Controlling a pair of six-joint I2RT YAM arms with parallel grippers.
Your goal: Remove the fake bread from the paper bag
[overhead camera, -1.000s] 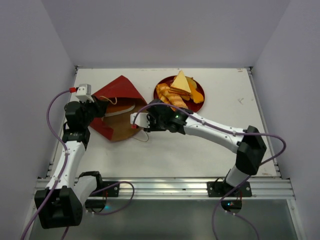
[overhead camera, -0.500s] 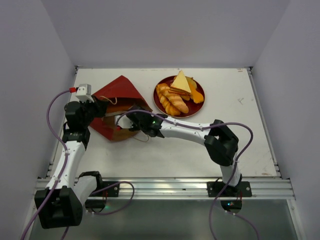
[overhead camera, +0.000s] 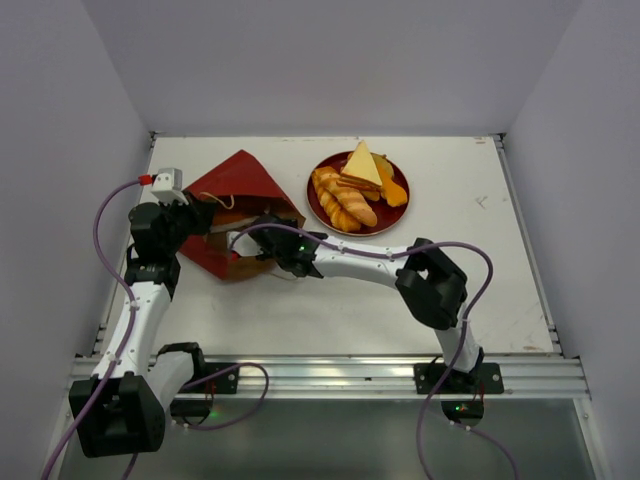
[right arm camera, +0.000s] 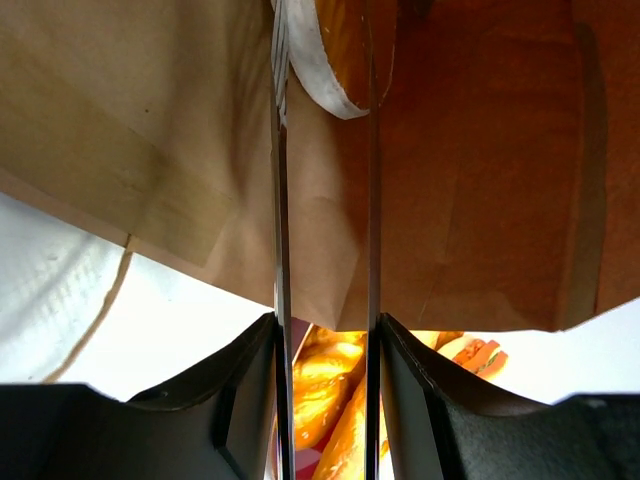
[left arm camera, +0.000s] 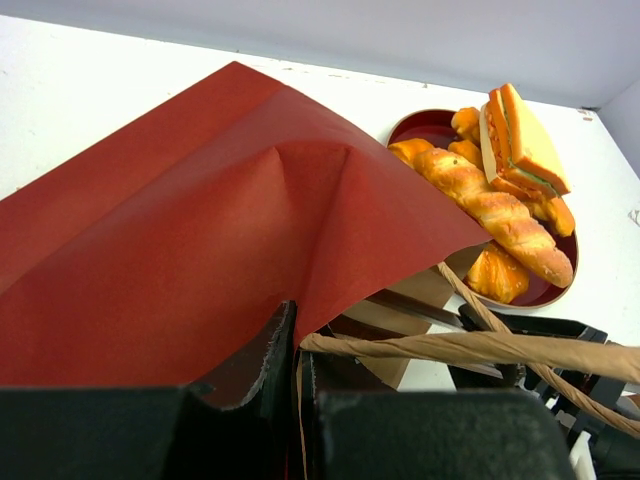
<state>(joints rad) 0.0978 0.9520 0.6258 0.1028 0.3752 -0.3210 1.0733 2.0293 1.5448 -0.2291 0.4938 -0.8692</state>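
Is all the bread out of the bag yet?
Not yet. Several breads already sit on the plate. The left fingers pinch the bag at its edge while the right fingers reach inside, around one more piece. That one is left to bring out; deeper inside is hidden.

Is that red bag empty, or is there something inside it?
Not empty: the right wrist view shows an orange, white-edged piece lying inside the paper bag, against its brown lining.
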